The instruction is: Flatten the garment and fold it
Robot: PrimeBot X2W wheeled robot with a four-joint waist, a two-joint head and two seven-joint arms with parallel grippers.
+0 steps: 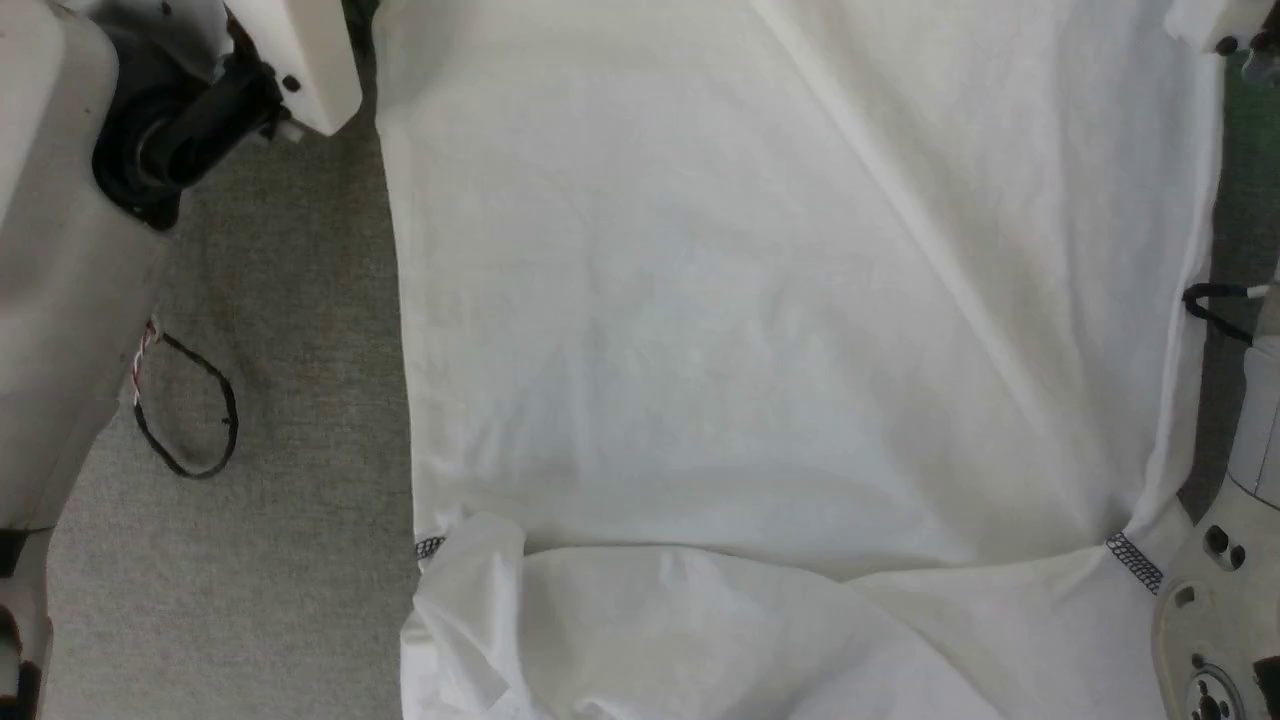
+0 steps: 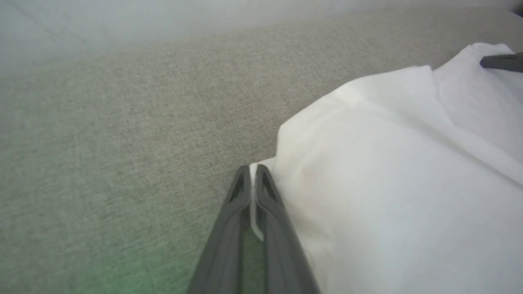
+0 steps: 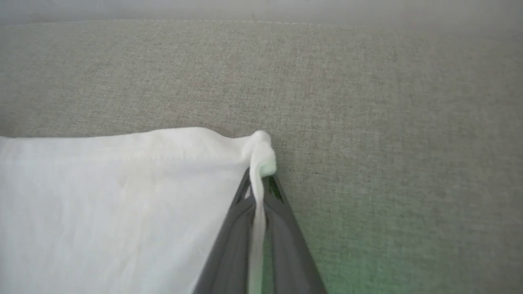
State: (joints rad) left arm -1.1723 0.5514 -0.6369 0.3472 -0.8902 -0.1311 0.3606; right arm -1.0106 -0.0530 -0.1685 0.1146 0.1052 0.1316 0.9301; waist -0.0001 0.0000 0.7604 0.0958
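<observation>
The white garment lies spread over the grey surface, with a long crease running diagonally across it. Its near part is folded over, and dark grey stitching shows at the seam ends. In the left wrist view my left gripper is shut on a thin edge of the garment, just above the surface. In the right wrist view my right gripper is shut on a bunched corner of the garment at its hem. A dark finger of the right gripper shows at the cloth's far corner.
The grey woven surface stretches to the left of the cloth and beyond both held corners. My pale left forearm is at the top left, with a black cable loop below it. The right arm's housing sits at the lower right.
</observation>
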